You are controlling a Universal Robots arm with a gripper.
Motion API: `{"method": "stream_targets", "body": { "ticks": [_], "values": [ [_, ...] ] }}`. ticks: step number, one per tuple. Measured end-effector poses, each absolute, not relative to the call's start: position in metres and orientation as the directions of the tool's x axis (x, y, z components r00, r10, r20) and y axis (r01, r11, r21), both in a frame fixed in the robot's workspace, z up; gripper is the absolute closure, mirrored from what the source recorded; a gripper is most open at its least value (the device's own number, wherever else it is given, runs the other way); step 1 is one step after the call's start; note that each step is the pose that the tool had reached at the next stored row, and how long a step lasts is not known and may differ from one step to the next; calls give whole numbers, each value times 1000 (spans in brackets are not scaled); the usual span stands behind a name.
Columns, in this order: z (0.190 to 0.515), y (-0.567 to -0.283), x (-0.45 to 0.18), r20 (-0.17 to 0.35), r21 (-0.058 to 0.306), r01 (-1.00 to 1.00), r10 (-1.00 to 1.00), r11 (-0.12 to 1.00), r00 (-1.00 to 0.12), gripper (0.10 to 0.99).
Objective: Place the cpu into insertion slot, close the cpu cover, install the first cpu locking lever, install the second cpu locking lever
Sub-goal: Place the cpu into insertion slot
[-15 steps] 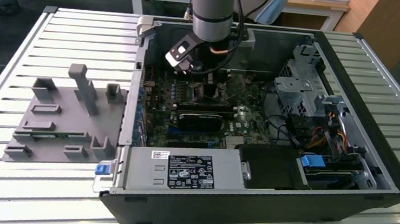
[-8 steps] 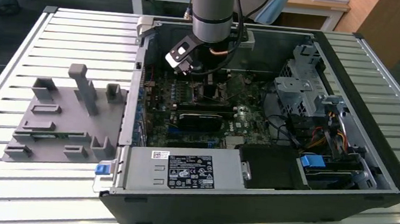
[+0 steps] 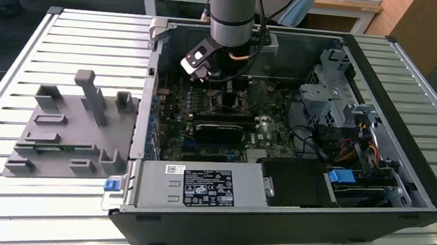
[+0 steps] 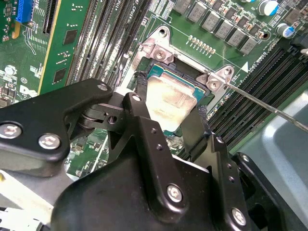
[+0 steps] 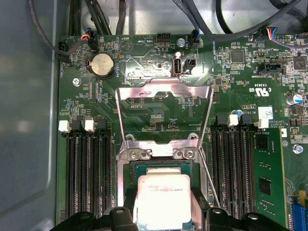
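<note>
The cpu (image 5: 162, 197) (image 4: 169, 97), a square chip with a dull silver top, sits low over the insertion slot (image 5: 162, 165) on the green board. My gripper (image 5: 162, 204) (image 4: 169, 113) is shut on it, a black finger (image 5: 131, 204) against each of two opposite edges. Whether the chip is fully seated cannot be told. The cpu cover (image 5: 163, 89), a silvery frame with a square opening, stands swung open past the slot's hinge side. A thin metal lever rod (image 4: 272, 109) slants away from one socket corner. In the exterior view the gripper (image 3: 223, 88) reaches down into the open computer case.
Long black memory slots (image 5: 86, 178) (image 5: 236, 168) flank the socket on both sides. A coin battery (image 5: 101, 64) and cables lie beyond the cover. A drive cage (image 3: 327, 102) and power supply (image 3: 197, 187) fill the case. A grey fixture tray (image 3: 71, 130) lies at the exterior view's left.
</note>
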State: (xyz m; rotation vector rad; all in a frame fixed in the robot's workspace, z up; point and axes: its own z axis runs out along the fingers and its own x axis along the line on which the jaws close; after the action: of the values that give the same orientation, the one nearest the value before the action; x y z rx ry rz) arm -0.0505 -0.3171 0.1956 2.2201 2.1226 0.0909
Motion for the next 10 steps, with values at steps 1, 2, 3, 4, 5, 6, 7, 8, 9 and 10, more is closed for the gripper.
{"method": "stream_targets", "body": {
  "ticks": [1, 2, 3, 4, 5, 6, 7, 8, 9, 10],
  "values": [
    [196, -317, -50, -5, 90, 995, 999, -44, 45, 549],
    [196, -317, -50, -5, 91, 995, 999, -44, 45, 486],
    [196, -317, -50, -5, 90, 995, 999, -44, 45, 486],
    [196, -317, -50, -5, 90, 995, 999, -44, 45, 486],
    [196, -317, -50, -5, 90, 995, 999, -44, 45, 486],
    [196, -317, -50, -5, 91, 995, 999, -44, 45, 486],
    [196, -317, -50, -5, 91, 995, 999, -44, 45, 486],
    [196, -317, -50, -5, 91, 995, 999, -44, 45, 486],
    [196, -317, -50, -5, 90, 995, 999, -44, 45, 486],
    [196, -317, -50, -6, 90, 995, 999, -44, 45, 486]
  ]
}}
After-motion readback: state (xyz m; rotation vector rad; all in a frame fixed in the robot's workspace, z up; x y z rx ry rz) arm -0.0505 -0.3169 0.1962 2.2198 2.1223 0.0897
